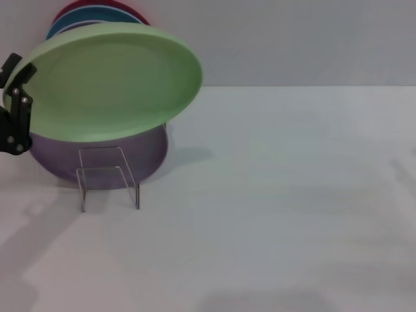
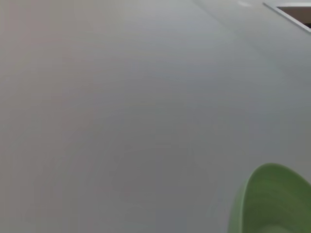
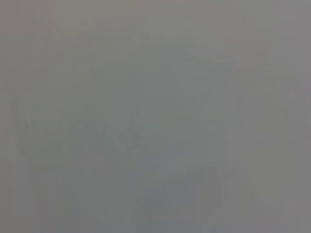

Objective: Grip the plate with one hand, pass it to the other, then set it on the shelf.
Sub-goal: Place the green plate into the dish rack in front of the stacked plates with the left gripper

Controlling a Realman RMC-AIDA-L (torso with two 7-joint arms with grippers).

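Observation:
The pale green plate [image 1: 110, 81] hangs tilted in the air at the far left of the head view, in front of the other plates. My left gripper [image 1: 18, 97] is shut on its left rim, black fingers above and below the edge. A part of the plate's rim also shows in the left wrist view [image 2: 272, 201]. The metal wire shelf [image 1: 107, 179] stands on the white table below the plate, apart from it. My right gripper is out of view; the right wrist view shows only plain grey.
A lilac plate [image 1: 146, 153] lies behind the shelf under the held plate. A blue plate [image 1: 71, 23] and a red plate [image 1: 97, 6] show behind it. The white table [image 1: 279, 195] stretches to the right and front.

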